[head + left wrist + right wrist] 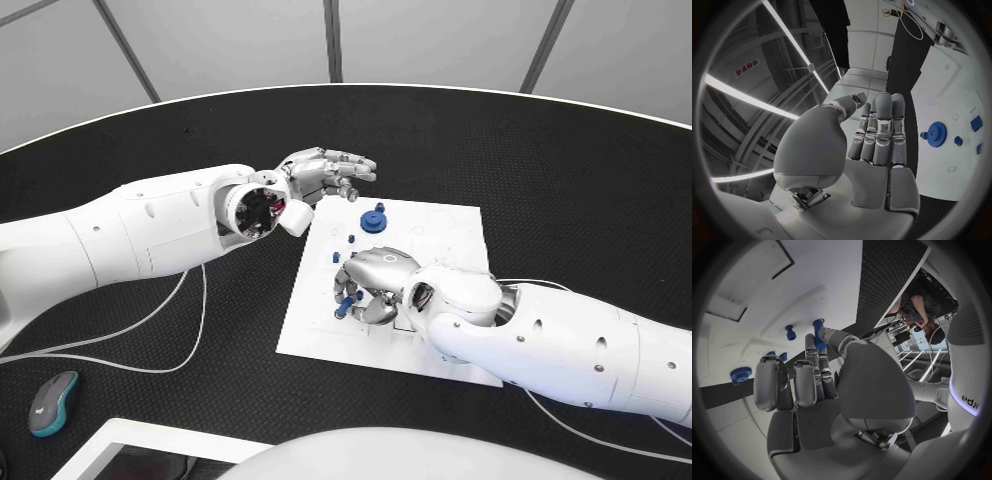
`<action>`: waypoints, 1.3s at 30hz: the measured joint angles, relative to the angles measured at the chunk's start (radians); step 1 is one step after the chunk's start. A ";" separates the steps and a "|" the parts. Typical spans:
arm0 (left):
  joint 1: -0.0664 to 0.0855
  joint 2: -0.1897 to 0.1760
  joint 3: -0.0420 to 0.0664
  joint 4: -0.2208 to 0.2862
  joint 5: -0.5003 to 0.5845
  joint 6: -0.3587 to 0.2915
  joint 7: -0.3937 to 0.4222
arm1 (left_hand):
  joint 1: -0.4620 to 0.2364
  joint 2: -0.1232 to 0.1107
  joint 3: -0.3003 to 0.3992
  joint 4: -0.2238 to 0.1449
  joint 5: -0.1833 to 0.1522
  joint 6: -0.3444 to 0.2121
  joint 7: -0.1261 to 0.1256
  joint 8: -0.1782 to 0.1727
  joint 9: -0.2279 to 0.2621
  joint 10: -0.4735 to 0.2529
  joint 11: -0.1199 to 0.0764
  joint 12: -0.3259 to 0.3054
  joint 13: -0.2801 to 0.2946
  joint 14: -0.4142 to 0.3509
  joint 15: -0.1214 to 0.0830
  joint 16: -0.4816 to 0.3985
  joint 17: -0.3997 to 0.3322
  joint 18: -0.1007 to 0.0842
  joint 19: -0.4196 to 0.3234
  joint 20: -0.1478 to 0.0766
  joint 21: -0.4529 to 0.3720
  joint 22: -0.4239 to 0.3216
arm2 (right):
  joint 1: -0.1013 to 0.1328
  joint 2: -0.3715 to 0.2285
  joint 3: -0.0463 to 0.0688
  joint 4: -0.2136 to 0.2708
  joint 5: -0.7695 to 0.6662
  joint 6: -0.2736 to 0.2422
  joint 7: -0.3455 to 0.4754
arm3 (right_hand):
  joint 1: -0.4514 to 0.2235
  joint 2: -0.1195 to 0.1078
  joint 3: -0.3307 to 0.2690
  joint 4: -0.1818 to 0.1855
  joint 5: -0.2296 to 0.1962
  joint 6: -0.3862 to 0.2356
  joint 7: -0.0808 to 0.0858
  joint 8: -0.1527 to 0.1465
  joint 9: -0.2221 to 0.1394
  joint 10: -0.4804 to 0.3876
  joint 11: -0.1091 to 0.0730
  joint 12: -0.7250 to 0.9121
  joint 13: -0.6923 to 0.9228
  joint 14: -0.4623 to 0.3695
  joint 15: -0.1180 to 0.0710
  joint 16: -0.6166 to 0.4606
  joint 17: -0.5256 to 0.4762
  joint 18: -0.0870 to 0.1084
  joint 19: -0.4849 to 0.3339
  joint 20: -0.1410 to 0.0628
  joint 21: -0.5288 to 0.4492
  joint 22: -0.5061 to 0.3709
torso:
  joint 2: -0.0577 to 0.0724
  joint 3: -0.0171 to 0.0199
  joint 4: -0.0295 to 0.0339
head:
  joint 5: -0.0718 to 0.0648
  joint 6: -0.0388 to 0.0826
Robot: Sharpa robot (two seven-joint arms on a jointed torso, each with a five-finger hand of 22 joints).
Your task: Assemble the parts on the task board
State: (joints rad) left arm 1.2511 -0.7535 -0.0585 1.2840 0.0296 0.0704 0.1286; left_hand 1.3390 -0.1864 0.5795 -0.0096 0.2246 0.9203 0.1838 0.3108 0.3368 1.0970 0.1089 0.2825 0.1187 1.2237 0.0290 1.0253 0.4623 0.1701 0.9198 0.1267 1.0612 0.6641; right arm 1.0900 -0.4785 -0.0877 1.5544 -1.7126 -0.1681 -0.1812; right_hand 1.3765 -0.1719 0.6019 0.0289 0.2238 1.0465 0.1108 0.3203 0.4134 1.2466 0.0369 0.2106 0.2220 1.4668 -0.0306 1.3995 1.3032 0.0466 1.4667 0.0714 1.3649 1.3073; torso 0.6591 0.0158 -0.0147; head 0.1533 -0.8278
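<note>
Our right hand [372, 287] sits low over the middle of the board [447, 225], so the right part of the board's near half is blocked by it and its arm. Just beyond its fingers stands the gear [374, 218], with small pegs [352, 239] between gear and fingers; these crowd that path. To that hand's right, bare board lies open toward the far corner. Our left hand [325, 175] hovers off the board's far left corner, fingers apart, near the gear. Nearer to us, a mouse [52, 402] and cables [173, 330] lie on the worktop [577, 170].
</note>
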 measured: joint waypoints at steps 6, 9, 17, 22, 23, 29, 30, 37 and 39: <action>0.000 -0.002 0.000 0.001 0.000 -0.001 0.000 | 0.000 0.000 0.000 0.000 0.000 0.000 0.000 0.000 0.000 0.000 0.000 0.000 0.000 0.000 0.000 0.000 0.000 0.000 0.000 0.000 0.000 0.000 | -0.001 0.002 -0.001 -0.003 -0.010 0.005 0.000 | 0.000 0.000 0.000 0.000 0.000 0.000 0.000 -0.001 0.010 0.000 0.000 -0.001 0.002 0.000 0.000 0.000 0.000 0.000 0.000 0.000 0.000 0.000 | -0.001 -0.0005 0.0003 | 0.002 -0.003; 0.000 -0.002 0.000 0.001 0.000 -0.001 0.000 | -0.004 0.004 0.000 0.000 0.000 0.000 0.000 0.000 0.000 -0.004 0.004 0.000 0.000 0.000 0.000 0.000 -0.002 0.000 0.000 0.000 0.000 0.000 | -0.001 0.004 -0.002 -0.004 -0.011 0.004 0.001 | 0.000 0.000 0.000 0.000 0.000 0.000 0.000 -0.001 0.011 0.000 0.000 -0.001 0.002 0.000 0.000 0.000 0.000 0.000 0.000 0.000 0.000 0.000 | -0.002 -0.0005 0.0001 | 0.003 -0.004; 0.000 -0.002 0.000 0.002 0.000 -0.002 -0.001 | -0.004 0.004 0.000 0.000 0.000 0.000 0.000 0.000 0.000 -0.004 0.004 0.000 0.000 0.000 0.000 0.000 -0.002 0.000 0.000 0.000 0.000 0.000 | -0.003 0.012 -0.002 -0.007 -0.013 0.009 0.002 | 0.003 0.001 0.000 0.000 0.000 0.000 0.000 -0.003 0.011 -0.002 0.002 -0.001 0.004 0.000 0.000 0.000 0.003 0.000 0.000 0.000 0.000 0.000 | -0.002 -0.0007 -0.0004 | 0.005 -0.005; 0.000 -0.002 0.000 0.003 0.000 -0.002 -0.001 | -0.004 0.004 0.000 0.000 0.000 0.000 0.000 0.000 0.000 -0.004 0.004 0.000 0.000 0.000 0.000 0.000 -0.002 0.000 0.000 0.000 0.000 0.000 | -0.004 0.020 -0.004 -0.012 -0.013 0.017 0.001 | 0.006 0.000 0.000 0.000 -0.001 0.000 0.000 -0.002 0.010 -0.002 0.002 -0.001 0.004 0.000 0.000 0.000 0.003 0.000 0.000 0.000 0.002 0.000 | -0.002 -0.0016 -0.0001 | 0.005 -0.005; 0.000 -0.002 0.000 0.003 0.000 -0.002 -0.001 | -0.004 0.004 0.000 0.000 0.000 0.000 0.000 0.000 0.000 -0.004 0.004 0.000 0.000 0.000 0.000 0.000 -0.002 0.000 0.000 0.000 0.000 0.000 | -0.005 0.022 -0.005 -0.013 -0.013 0.020 0.000 | 0.006 0.000 0.000 0.000 -0.002 0.000 0.000 -0.002 0.010 -0.002 0.002 -0.001 0.004 0.000 0.000 0.000 0.003 0.000 0.000 0.000 0.004 0.000 | -0.002 -0.0016 0.0000 | 0.005 -0.005; 0.000 -0.001 0.000 0.004 0.000 -0.003 -0.002 | -0.004 0.004 0.000 0.000 0.000 0.000 0.000 0.000 0.000 -0.004 0.004 0.000 0.000 0.000 0.000 0.000 -0.002 0.000 0.000 0.000 0.000 0.000 | -0.006 0.033 -0.008 -0.021 -0.013 0.041 -0.015 | 0.006 0.000 0.000 0.000 -0.001 -0.004 0.004 0.001 0.017 -0.004 0.004 -0.002 0.004 0.000 0.000 0.000 0.001 0.000 0.000 0.000 0.004 0.000 | -0.002 -0.0022 0.0006 | 0.003 -0.005; 0.000 -0.001 0.000 0.004 0.000 -0.003 -0.002 | -0.004 0.004 0.000 0.000 0.000 0.000 0.000 0.000 0.000 -0.004 0.004 0.000 0.000 0.000 0.000 0.000 -0.002 0.000 0.000 0.000 0.000 0.000 | -0.006 0.034 -0.009 -0.022 -0.013 0.041 -0.017 | 0.006 0.000 0.000 0.000 -0.001 -0.004 0.004 0.001 0.018 -0.004 0.004 -0.007 0.004 0.000 0.000 0.000 0.000 0.000 0.000 0.000 0.004 0.000 | -0.002 -0.0022 0.0007 | 0.003 -0.006; 0.000 -0.002 0.000 0.005 0.000 -0.004 -0.002 | -0.004 0.004 0.000 0.000 0.000 0.000 0.000 0.000 0.000 -0.004 0.004 0.000 0.001 0.000 0.000 0.000 -0.002 0.000 0.000 0.000 0.000 -0.001 | -0.006 0.039 -0.012 -0.026 -0.013 0.041 -0.013 | -0.020 -0.009 -0.005 0.000 0.005 -0.059 0.037 -0.035 0.005 -0.066 0.037 -0.052 0.000 -0.001 0.016 0.000 0.001 0.000 0.000 0.000 -0.017 0.000 | -0.002 -0.0023 -0.0001 | 0.007 -0.009; 0.000 -0.002 0.000 0.005 0.000 -0.004 -0.002 | -0.004 0.004 0.000 0.000 0.000 0.000 0.000 0.000 0.000 -0.004 0.004 0.000 0.001 0.000 0.000 0.000 -0.001 0.000 0.000 0.000 0.000 -0.001 | -0.006 0.039 -0.012 -0.026 -0.013 0.038 -0.008 | -0.036 -0.024 -0.006 0.001 0.014 -0.085 0.044 -0.052 -0.001 -0.103 0.044 -0.072 -0.012 0.000 0.026 0.000 -0.001 0.000 -0.001 0.014 -0.030 0.000 | -0.002 -0.0021 -0.0006 | 0.008 -0.009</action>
State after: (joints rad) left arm 1.2515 -0.7554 -0.0584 1.2886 0.0296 0.0668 0.1261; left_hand 1.3353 -0.1828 0.5795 -0.0097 0.2246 0.9203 0.1838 0.3108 0.3367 1.0935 0.1125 0.2825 0.1193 1.2237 0.0290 1.0253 0.4608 0.1701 0.9198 0.1267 1.0612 0.6636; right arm 1.0838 -0.4393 -0.1000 1.5287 -1.7256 -0.1301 -0.1896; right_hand 1.3404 -0.1964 0.5954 0.0299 0.2375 0.9617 0.1550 0.2683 0.4124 1.1433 0.0811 0.1387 0.2102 1.4666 -0.0043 1.3995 1.3024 0.0464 1.4660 0.0854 1.3348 1.3073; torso 0.6571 0.0137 -0.0152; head 0.1612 -0.8370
